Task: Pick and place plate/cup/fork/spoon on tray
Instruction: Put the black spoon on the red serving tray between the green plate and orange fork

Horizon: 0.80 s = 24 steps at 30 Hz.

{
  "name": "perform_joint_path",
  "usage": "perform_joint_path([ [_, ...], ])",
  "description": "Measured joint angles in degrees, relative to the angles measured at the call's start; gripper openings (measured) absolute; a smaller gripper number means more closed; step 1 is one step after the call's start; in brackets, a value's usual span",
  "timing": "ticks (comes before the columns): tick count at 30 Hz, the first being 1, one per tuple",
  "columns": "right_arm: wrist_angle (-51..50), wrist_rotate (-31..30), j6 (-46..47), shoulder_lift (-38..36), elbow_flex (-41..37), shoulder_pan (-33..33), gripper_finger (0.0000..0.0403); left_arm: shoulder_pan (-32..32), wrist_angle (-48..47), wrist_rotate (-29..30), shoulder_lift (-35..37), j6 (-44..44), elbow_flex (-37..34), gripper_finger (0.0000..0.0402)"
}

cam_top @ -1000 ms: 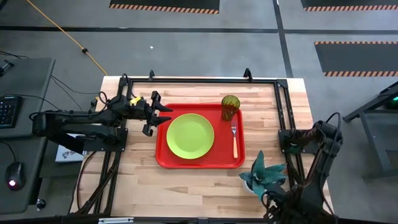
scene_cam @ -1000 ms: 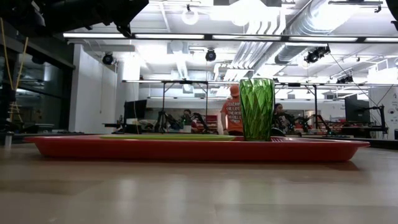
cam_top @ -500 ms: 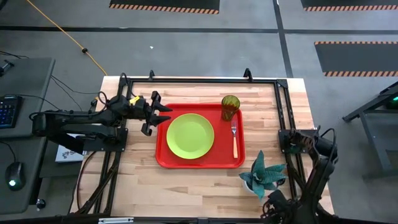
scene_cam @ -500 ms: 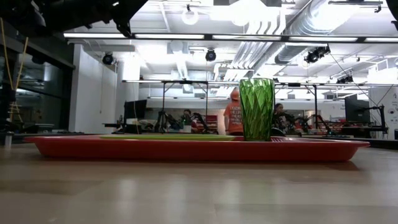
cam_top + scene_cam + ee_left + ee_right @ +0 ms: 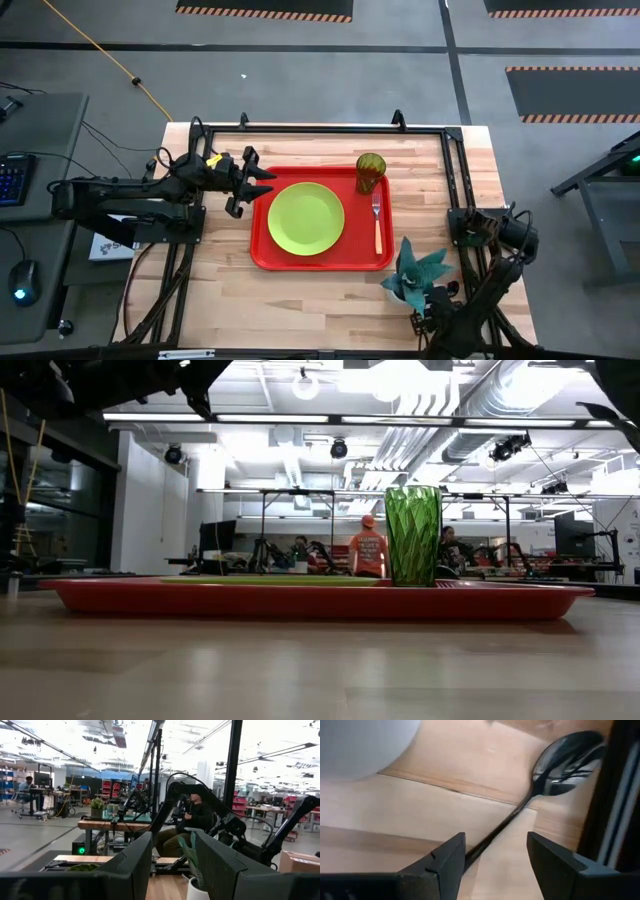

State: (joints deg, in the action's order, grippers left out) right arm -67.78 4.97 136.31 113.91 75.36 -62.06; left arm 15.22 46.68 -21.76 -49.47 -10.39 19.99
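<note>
From above, the red tray (image 5: 321, 222) sits mid-worktop and already carries the plate (image 5: 306, 217) at its centre, the cup (image 5: 370, 172) at its far right corner and the fork (image 5: 377, 224) along its right edge, so only the spoon seems left to bring. The left gripper (image 5: 252, 183) hangs just off the tray's left edge, likely parked clear. The right arm reaches down near the worktop's front right corner beside a teal plant (image 5: 418, 275). From worktop height, the cup (image 5: 413, 535) stands upright on the tray (image 5: 320, 598). The left wrist view shows its jaws released, holding nothing. The right wrist view shows the right gripper (image 5: 495, 862) with jaws spread astride the spoon (image 5: 540, 779) lying on bare wood, apparently lined up to grasp its handle.
</note>
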Motion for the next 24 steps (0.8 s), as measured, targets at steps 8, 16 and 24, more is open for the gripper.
perform_joint_path([
  [8, 4.17, 1.36, 0.26, -0.37, -3.7, 0.3, 0.0204, -0.04, -0.27, -0.2, 0.0, -1.53, 0.0, 0.0142],
  [16, 6.31, 1.29, 0.05, -0.33, -5.29, 1.35, 0.0159, -0.09, -0.38, -0.2, 0.0, -2.03, 0.0, 0.0142],
  [24, 9.29, 0.6, -0.82, -0.5, -6.37, 1.8, 0.0052, -0.08, -0.38, -0.2, 0.0, -2.99, 0.0, 0.0142],
])
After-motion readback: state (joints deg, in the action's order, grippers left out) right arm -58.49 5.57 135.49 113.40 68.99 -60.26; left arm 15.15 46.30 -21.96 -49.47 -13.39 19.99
